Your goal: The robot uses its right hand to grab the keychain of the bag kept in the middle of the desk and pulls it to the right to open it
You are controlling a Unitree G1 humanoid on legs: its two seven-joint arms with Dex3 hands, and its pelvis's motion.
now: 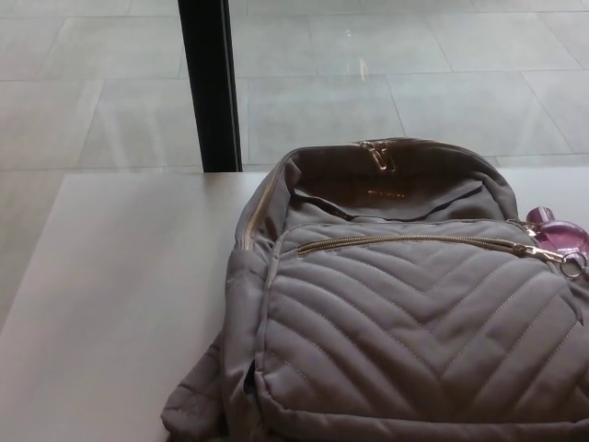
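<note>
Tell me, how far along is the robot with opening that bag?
Judging by the zip, the pull looks done: the slider and keychain sit at the right end of the bag's front pocket zip. Nothing is in hand; no robot hand is in view. Whether the pocket gapes open is hard to tell.

Soft, even daylight fills the frame, brightest on the pale grey tiled floor (414, 83) at the top, with faint glare streaks there. The quilted grey fabric backpack (405, 313) looks dim and slightly soft at the lower edge.
</note>
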